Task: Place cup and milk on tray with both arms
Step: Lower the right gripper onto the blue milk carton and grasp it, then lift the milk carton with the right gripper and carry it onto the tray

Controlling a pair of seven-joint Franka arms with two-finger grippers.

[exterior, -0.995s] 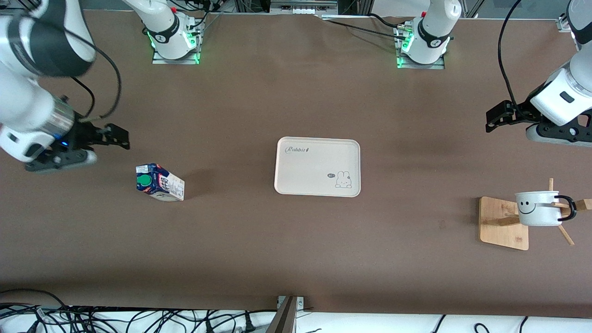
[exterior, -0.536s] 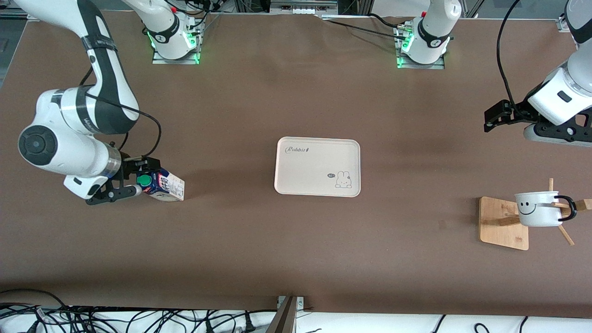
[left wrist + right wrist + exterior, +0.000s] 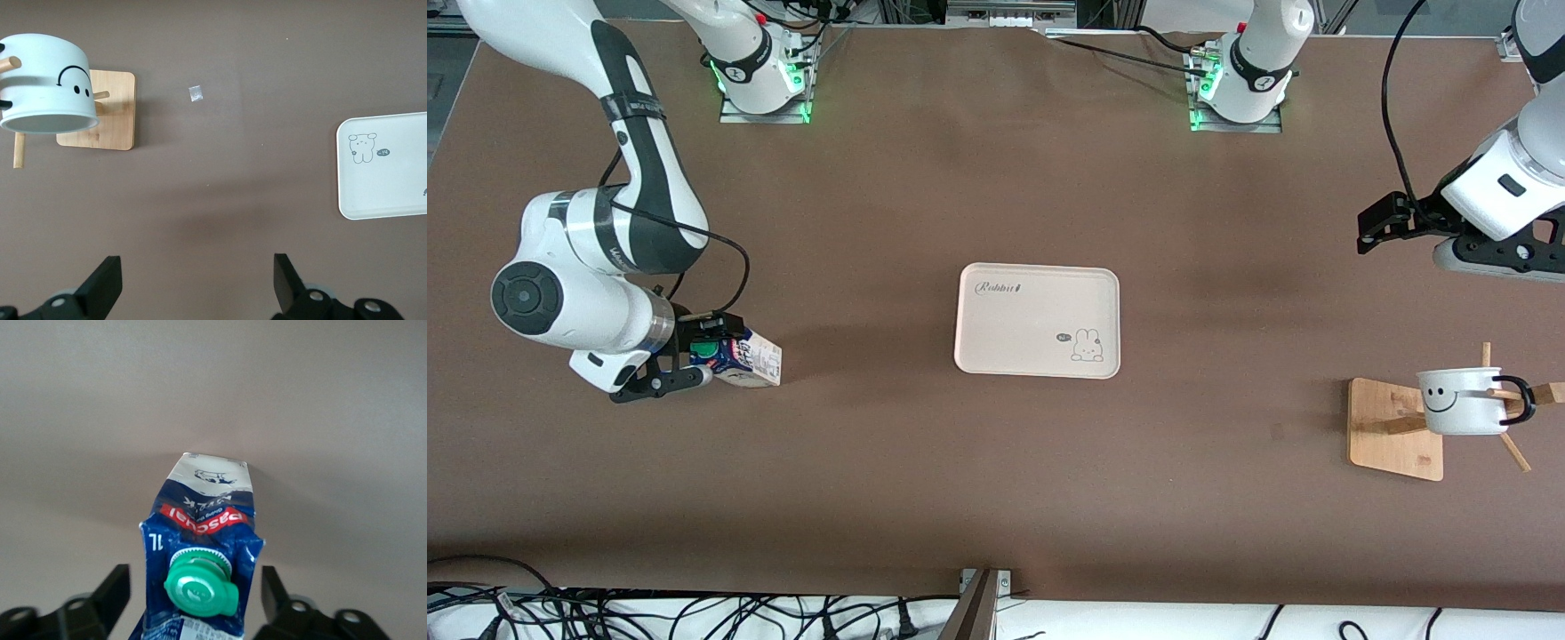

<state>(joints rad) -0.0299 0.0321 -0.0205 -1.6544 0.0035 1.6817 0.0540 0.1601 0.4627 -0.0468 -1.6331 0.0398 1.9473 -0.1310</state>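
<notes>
Milk, a small dark-blue and white carton [image 3: 740, 357] with a round green screw cap [image 3: 199, 589], stands on the brown bench [image 3: 996, 480] near the right arm's end. We see the right gripper [image 3: 694, 360] down at the carton, with one black finger [image 3: 112, 597] on each side of it. The fingers are apart, with small gaps between them and the carton, so nothing is squeezed. We see a pale cream tray [image 3: 1037, 321] with rounded corners in the middle of the bench, with the word "Rabbit" and a little bunny drawing on it. It has nothing on it. We see a small white mug [image 3: 1460, 400] with a black smiley face and a black loop handle. It hangs on the pegs of a wooden rack with a square base [image 3: 1394, 428], near the left arm's end of the bench and nearer to the front camera than the tray. The left gripper [image 3: 1383, 222] waits in the air over bare bench near that end, and its fingers [image 3: 105, 288] are wide apart and hold nothing.
</notes>
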